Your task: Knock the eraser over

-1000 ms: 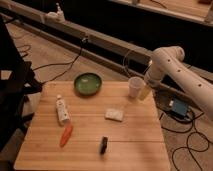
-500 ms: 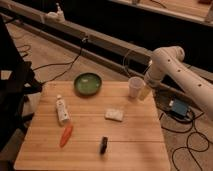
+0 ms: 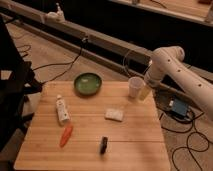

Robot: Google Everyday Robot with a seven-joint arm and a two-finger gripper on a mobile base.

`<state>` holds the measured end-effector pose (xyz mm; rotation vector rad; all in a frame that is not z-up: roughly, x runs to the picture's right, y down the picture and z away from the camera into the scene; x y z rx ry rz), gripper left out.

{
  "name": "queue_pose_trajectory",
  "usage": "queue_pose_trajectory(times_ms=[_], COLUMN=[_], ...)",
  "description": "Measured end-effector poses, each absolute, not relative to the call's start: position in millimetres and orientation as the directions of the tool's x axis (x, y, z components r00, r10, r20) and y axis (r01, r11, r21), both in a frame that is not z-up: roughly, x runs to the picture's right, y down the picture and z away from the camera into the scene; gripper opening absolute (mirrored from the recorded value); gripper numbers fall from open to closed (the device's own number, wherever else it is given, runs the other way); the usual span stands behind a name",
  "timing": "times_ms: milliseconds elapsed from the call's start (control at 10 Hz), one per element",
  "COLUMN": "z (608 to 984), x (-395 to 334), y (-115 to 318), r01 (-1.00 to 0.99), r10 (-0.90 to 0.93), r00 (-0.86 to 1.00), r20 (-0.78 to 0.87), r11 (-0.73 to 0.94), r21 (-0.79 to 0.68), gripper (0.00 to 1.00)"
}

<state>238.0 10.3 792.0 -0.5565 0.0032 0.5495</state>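
**Eraser near the front edge, gripper off at the far right corner**

Eraser [image 3: 103, 144] sits on the wooden desk [image 3: 140, 150] close to the near edge, a little right of the middle, with bare wood all round it. It is a small black oblong. In the camera view its long axis runs from the near edge toward the far edge, with the top end tipped slightly to the right. Whether it stands on end or lies flat pointing away cannot be told.

To its left, toward the near left corner, lies an orange carrot [image 3: 66, 135], angled with its tip toward the near edge. Further back, about mid-desk, a white rectangular pad [image 3: 114, 114] lies flat, apart from the eraser. Left of the pad a white tube [image 3: 62, 109] lies near the left edge.

At the far edge, left of centre, is a green bowl [image 3: 88, 83]. A white cup [image 3: 135, 87] stands upright near the far right corner.

The gripper [image 3: 145, 91] hangs just beside the cup on its right, at the desk's far right corner and well apart from the eraser. How its grip stands cannot be made out. The white arm [image 3: 175, 67] reaches in from the right.
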Motion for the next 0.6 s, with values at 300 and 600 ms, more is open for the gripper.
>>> queue_pose_trajectory(times_ms=[300,600], z=[792.0,792.0], x=[238.0,237.9], y=[10.3,10.3], r01=[-0.496,-0.496], r10=[0.494,0.494], r00=[0.857,0.857], r20=[-0.148,-0.148], r11=[0.709,0.710], r21=[-0.501,-0.501], gripper=[0.61,0.30])
